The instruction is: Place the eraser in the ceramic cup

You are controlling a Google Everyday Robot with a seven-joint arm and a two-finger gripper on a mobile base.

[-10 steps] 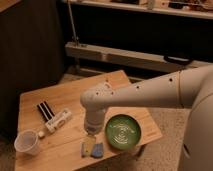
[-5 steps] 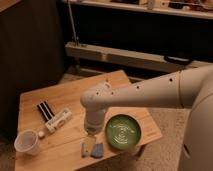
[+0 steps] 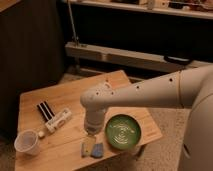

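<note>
Camera view: a wooden tabletop (image 3: 75,90) seen from above and in front, with a dark shelf unit behind it at twelve o'clock. Reaching in from three o'clock, a white arm, bent at the elbow above the middle of the tabletop and turned straight down. At its end the gripper (image 3: 90,136), hanging low over the front middle of the tabletop, toward six o'clock, jaws spread wide and holding nothing. Directly below it, at the front edge, a blue sponge (image 3: 98,149) with a small greyish piece just beside it at its nine o'clock; cannot tell whether touched by the gripper or not. At four o'clock of the tabletop, near the gripper, a green patterned bowl (image 3: 122,132). Over at nine to ten o'clock, well apart from the gripper, the eraser (image 3: 45,110), lying flat, black with white stripes. Just beside it at its four o'clock, a whitish box (image 3: 58,120), lying at a slant. At eight o'clock, by the front left corner, the ceramic cup (image 3: 27,142), upright, rim up, apart from the eraser. Between cup and box, a tiny pale object, too small to identify.
</note>
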